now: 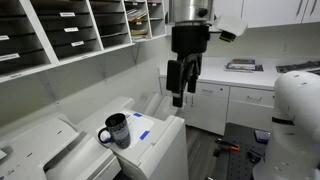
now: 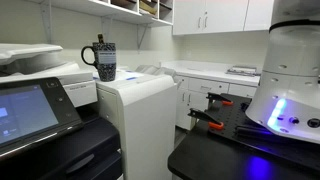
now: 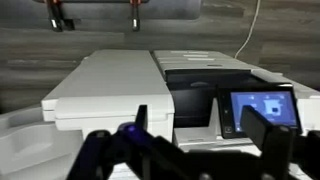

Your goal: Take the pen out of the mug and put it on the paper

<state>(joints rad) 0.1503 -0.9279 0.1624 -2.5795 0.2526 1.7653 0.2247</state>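
The dark mug [image 1: 116,131] stands on top of a white machine, its handle toward the left of the picture. It also shows in an exterior view [image 2: 105,61], where a dark pen [image 2: 99,41] sticks up out of it. A white sheet of paper [image 1: 150,126] with blue marks lies just beside the mug. My gripper [image 1: 178,97] hangs open and empty well above and to the right of the mug, apart from it. In the wrist view my gripper [image 3: 200,120] has its fingers wide apart with nothing between them. The mug and pen are out of the wrist view.
Wall shelves with paper trays [image 1: 70,35] rise behind the mug. A copier with a touch screen [image 3: 262,108] stands next to the white machine. A counter with cabinets [image 1: 235,90] runs along the back. The robot's white base [image 2: 290,70] sits on a black table.
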